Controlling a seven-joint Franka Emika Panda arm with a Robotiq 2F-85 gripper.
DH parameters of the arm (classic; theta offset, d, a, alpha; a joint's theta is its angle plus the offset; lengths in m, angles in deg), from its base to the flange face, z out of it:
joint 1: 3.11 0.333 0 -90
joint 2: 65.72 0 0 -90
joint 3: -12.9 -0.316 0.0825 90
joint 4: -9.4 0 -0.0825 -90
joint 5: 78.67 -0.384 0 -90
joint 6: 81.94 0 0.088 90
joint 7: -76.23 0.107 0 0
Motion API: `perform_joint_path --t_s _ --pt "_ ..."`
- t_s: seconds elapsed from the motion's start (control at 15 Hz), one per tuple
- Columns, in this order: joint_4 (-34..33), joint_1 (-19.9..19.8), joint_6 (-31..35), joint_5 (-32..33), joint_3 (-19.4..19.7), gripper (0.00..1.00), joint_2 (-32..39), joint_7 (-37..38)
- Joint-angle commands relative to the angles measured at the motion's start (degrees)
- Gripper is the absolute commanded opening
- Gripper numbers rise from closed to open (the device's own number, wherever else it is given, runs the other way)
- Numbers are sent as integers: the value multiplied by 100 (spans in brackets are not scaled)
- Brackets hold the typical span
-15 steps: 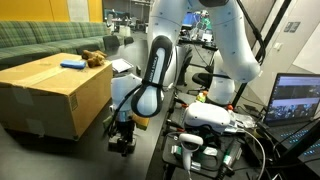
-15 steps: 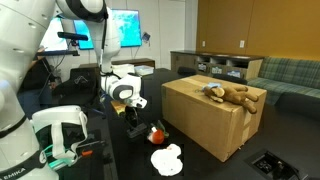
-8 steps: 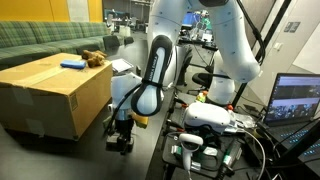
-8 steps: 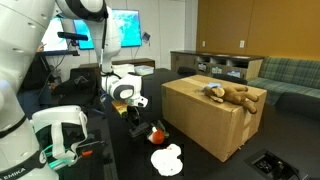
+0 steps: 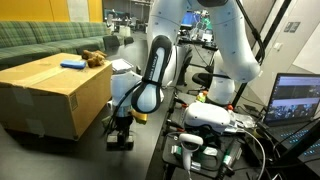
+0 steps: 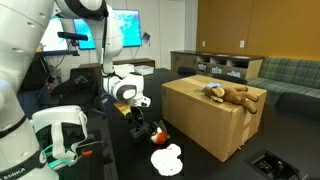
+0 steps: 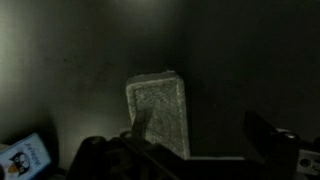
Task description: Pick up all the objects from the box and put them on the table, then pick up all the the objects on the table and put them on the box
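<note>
Two toys on table (image 6: 120, 160): white toy (image 6: 167, 158), red-and-white toy (image 6: 156, 131), at 8 o'clock of box (image 6: 205, 120). Empty claw (image 6: 138, 127) gapes wide, low over slab (image 7: 160, 110). Atop box: brown toy (image 6: 238, 96), block (image 5: 71, 64).

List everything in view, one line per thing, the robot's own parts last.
box: one, brown cardboard, on the table.
blue block: one, blue, flat on the box top.
brown plush: one, brown, on the box top.
white plush: one, white, on the table beside the box.
red-and-white toy: one, on the table near the gripper.
slab: one, dark grey, flat on the table below the gripper.
table: one, dark grey.
sofa: one, green, behind the box.
laptop: one, screen lit, beside the robot.
arm: one, white.
gripper: one, black, open, low over the table.
</note>
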Motion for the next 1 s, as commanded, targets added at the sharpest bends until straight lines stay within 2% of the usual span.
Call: perform_joint_path --t_s 0.0,0.6,0.93 --pt "86 -40 89 235 212 100 -89 -135" --pt "-42 -148 183 476 516 100 112 -381" --pt "-141 -478 37 443 240 100 299 -800"
